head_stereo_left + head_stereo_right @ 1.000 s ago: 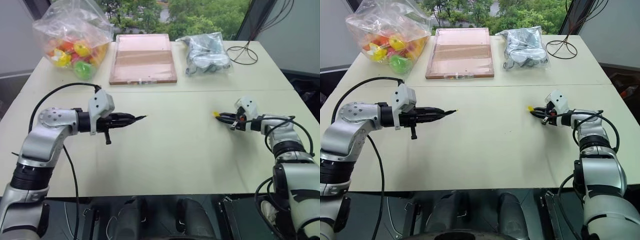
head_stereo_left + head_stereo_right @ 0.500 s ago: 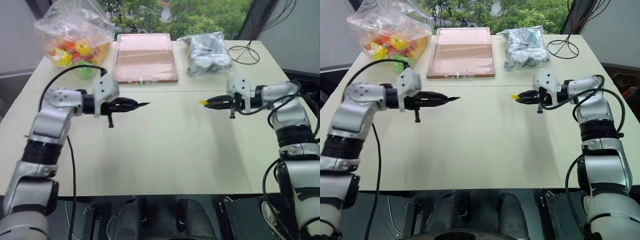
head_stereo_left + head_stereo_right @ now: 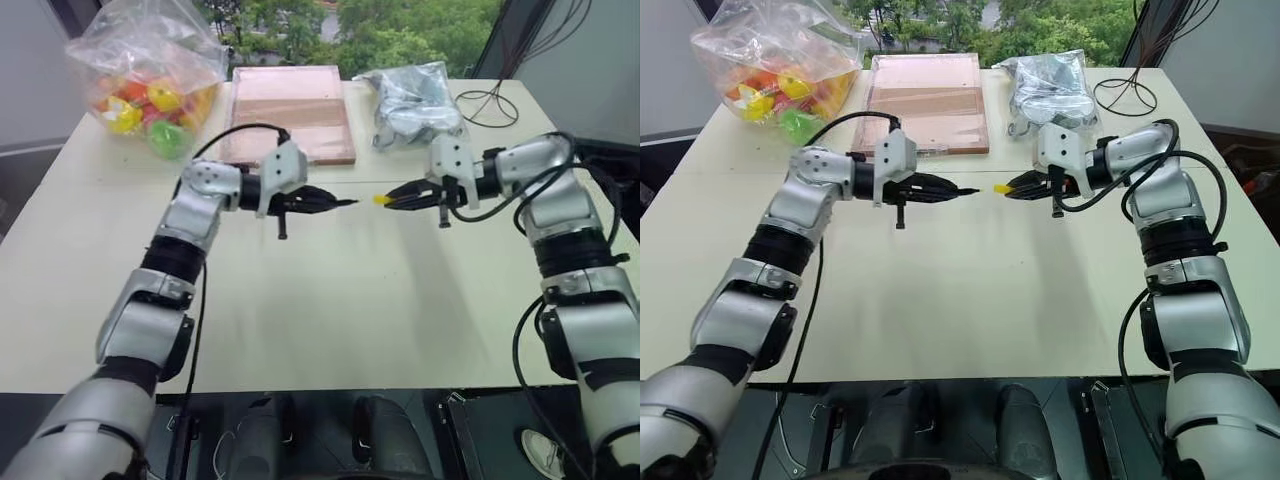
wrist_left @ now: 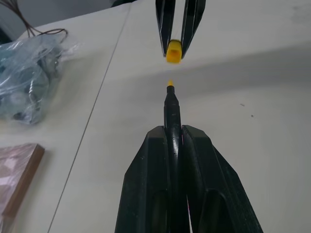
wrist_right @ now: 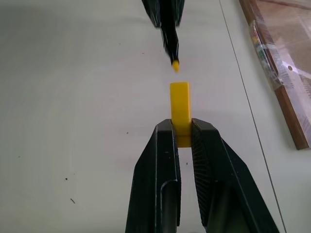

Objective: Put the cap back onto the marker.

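Above the middle of the table my two grippers face each other, tip to tip. My left gripper [image 3: 326,203] is shut on the marker [image 4: 171,104], a slim black stick whose yellow tip points at the cap. My right gripper [image 3: 397,197] is shut on the cap [image 5: 179,104], a small yellow cylinder whose free end sticks out toward the marker [image 5: 170,36]. Tip and cap [image 3: 380,200] are nearly in line, apart by a short gap. Both are held above the tabletop.
At the back of the table lie a clear bag of coloured toys [image 3: 150,75], a flat wooden board [image 3: 288,115], a clear bag of dark parts [image 3: 415,105] and a coil of thin cable [image 3: 490,105]. A seam [image 3: 120,182] crosses the tabletop.
Both grippers have moved inward toward each other, and the right one has also risen off the table. The wide gap between marker tip and cap has shrunk to a short one.
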{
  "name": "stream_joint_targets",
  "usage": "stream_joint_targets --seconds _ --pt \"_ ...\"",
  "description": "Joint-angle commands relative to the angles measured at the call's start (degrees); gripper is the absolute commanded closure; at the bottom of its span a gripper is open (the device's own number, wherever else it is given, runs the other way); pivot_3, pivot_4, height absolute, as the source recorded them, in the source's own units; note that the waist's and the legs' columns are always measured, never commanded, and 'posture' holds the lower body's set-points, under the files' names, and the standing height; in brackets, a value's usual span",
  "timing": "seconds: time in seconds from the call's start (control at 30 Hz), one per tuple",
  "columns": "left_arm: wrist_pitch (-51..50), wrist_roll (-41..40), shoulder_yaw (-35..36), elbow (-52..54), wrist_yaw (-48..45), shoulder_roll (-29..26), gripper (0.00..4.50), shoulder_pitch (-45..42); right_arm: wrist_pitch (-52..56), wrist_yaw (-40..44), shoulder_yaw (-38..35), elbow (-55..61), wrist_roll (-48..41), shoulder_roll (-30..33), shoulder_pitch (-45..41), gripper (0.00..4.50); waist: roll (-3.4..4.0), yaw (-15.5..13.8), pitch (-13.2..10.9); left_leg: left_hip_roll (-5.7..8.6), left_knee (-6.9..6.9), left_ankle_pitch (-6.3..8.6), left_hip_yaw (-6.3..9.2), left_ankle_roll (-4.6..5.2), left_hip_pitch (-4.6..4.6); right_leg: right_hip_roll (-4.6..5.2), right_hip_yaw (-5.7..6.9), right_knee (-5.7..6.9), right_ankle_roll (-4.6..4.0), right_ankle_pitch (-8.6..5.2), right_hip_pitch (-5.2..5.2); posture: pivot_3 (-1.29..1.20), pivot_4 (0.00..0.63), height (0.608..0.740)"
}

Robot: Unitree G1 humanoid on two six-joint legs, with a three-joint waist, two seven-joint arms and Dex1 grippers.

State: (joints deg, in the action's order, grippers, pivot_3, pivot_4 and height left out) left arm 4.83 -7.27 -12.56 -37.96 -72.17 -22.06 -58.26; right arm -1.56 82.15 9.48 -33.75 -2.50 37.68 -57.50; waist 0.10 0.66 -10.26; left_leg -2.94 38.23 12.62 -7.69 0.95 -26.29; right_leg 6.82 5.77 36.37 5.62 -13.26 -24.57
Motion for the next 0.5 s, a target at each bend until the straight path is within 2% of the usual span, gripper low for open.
stream_joint_targets --seconds 0.03,0.5 --pt "2.2 0.2 0.9 -0.3 -0.3 0.5 4.5 -1.5 0.2 -0.5 -0.5 2.6 -0.6 0.1 -0.9 4.35 0.0 0.1 0.0 0.0 -0.01 0.0 0.0 0.0 0.0 0.0 0.0 0.0 0.0 0.0 -0.01 0.0 0.15 0.74" --pt "3.1 0.7 1.4 -1.2 -0.7 1.3 4.5 -2.3 0.7 -0.9 -0.3 2.8 -0.9 -0.2 0.3 4.35 0.0 0.0 0.0 0.0 0.0 0.0 0.02 0.0 -0.01 0.0 0.0 0.01 0.0 0.0 -0.01 0.0 0.15 0.74"
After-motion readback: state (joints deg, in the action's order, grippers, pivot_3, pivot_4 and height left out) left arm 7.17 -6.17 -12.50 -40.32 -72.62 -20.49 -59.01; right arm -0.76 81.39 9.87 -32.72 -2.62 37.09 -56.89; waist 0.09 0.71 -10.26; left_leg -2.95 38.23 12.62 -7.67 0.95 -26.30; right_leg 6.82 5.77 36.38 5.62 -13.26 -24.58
